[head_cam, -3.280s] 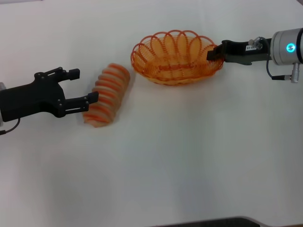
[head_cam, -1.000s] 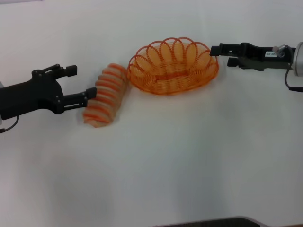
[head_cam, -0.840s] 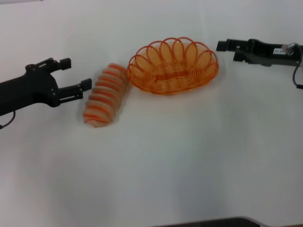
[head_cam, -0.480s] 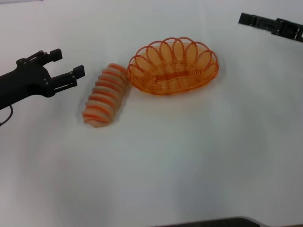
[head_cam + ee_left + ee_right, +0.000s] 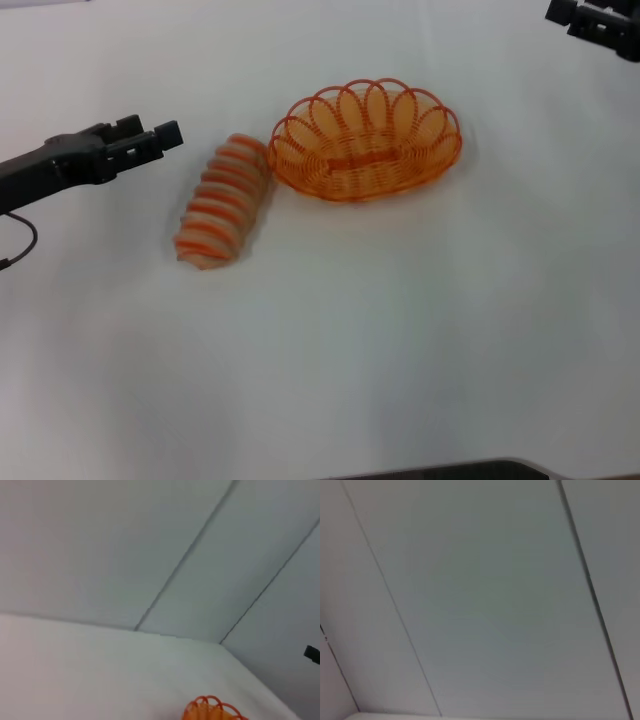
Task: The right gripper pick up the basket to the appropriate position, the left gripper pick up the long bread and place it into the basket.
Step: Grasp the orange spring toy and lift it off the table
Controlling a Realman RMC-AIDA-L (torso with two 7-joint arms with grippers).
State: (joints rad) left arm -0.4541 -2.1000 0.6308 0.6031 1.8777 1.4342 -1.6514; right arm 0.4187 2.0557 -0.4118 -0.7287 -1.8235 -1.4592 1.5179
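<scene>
The basket (image 5: 364, 140) sits on the tabletop (image 5: 400, 330), with the bread (image 5: 222, 201) just beside it. My left pincer (image 5: 150, 141) is wide open and holds nothing. I cannot tell about my right pincer (image 5: 560, 12), far off. I think drawing both arms back comes next.

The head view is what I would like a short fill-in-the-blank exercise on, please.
1. The long bread lies on the ___, outside the basket.
2. The basket holds ___.
3. The left pincer hangs apart from the bread, holding ___.
4. The right pincer shows at the picture's top ___ corner.

Missing words: table; nothing; nothing; right
</scene>
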